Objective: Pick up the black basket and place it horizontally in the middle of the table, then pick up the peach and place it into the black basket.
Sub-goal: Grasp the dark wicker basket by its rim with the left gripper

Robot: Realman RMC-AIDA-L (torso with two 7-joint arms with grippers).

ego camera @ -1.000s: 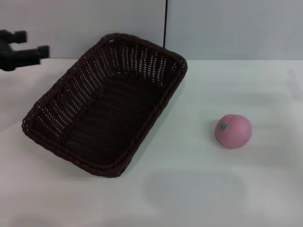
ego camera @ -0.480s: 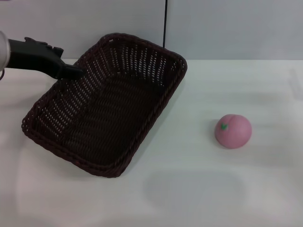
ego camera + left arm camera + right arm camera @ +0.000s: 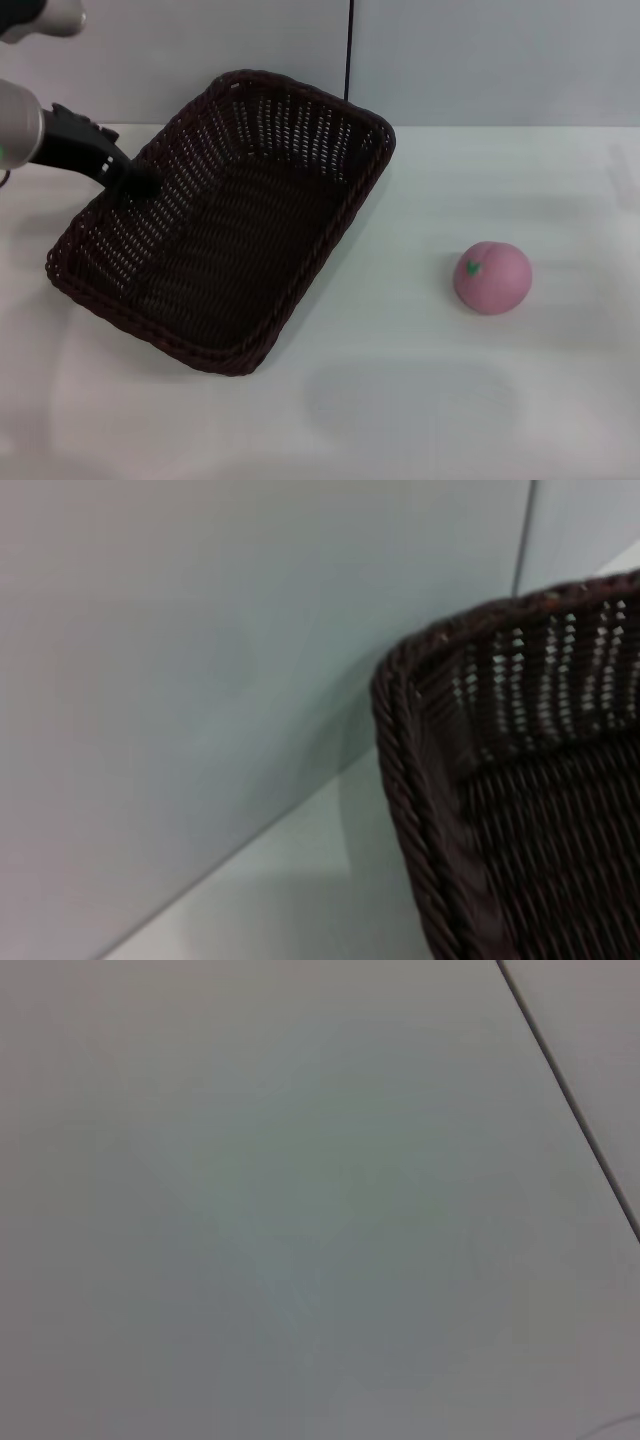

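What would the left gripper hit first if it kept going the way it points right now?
Most likely the black basket: the left gripper points mostly down and partly right at the basket's left long rim and looks to be at it already. Contact can't be confirmed, since depth is unclear from the head view.

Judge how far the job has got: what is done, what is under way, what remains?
Nothing is finished. The dark woven wicker basket lies skewed on the left of the white table. The left tool is at its left rim. Remaining: centre the basket horizontally, then put the pink round peach in.

soft even light, faint shadows
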